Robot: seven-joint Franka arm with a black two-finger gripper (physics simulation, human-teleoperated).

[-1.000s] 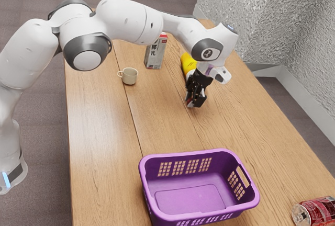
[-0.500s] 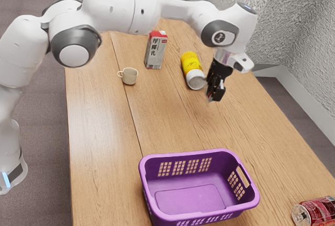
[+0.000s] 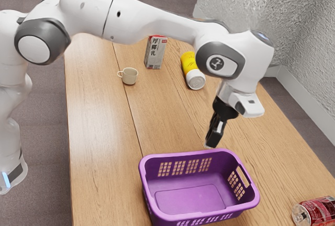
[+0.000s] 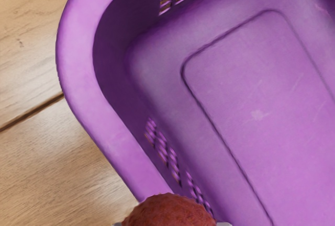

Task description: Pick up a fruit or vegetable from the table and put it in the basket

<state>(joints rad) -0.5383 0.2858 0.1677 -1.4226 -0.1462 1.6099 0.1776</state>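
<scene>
tool (image 3: 212, 140) clamped on red fruit (image 4: 168, 211) | near basket (image 3: 183, 156) rim | bench (image 3: 99, 132): cup (image 3: 130, 76), carton (image 3: 155, 53), bottle (image 3: 195, 78) lying, can (image 3: 318, 211) lying

Bright, soft light is filling the room. Well apart from the fingers (image 3: 212, 139), pale glare is whitening the wooden table (image 3: 94, 126). Between them, the rough reddish fruit (image 4: 170, 213) is looking matte. Ahead of the fingers, the purple basket's (image 4: 78, 64) inner wall is sinking into shade, its floor glowing brighter.
</scene>
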